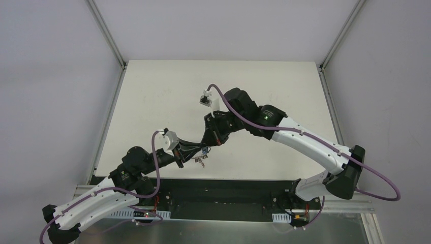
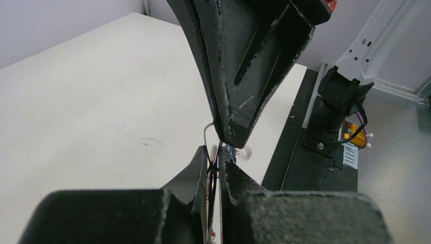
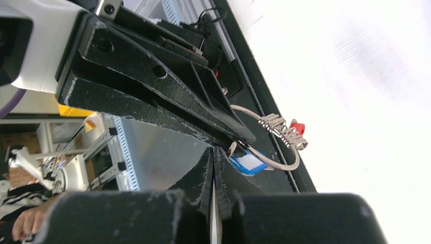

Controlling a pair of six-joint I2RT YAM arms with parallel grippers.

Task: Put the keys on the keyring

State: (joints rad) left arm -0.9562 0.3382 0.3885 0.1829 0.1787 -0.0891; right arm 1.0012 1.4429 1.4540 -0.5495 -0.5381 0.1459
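My left gripper [image 2: 216,160] is pinched fully closed on the keyring [image 3: 247,111], holding it up off the table [image 1: 152,101] close to the near edge, a little left of centre. My right gripper [image 3: 215,152] comes in from the far right and meets it tip to tip, jaws closed tight. The blue key [image 3: 250,163] sits right against its fingertips, inside the loop, but I cannot tell whether it is actually pinched. The red key [image 3: 298,127] hangs on the ring beside the fan of silver keys [image 3: 274,124].
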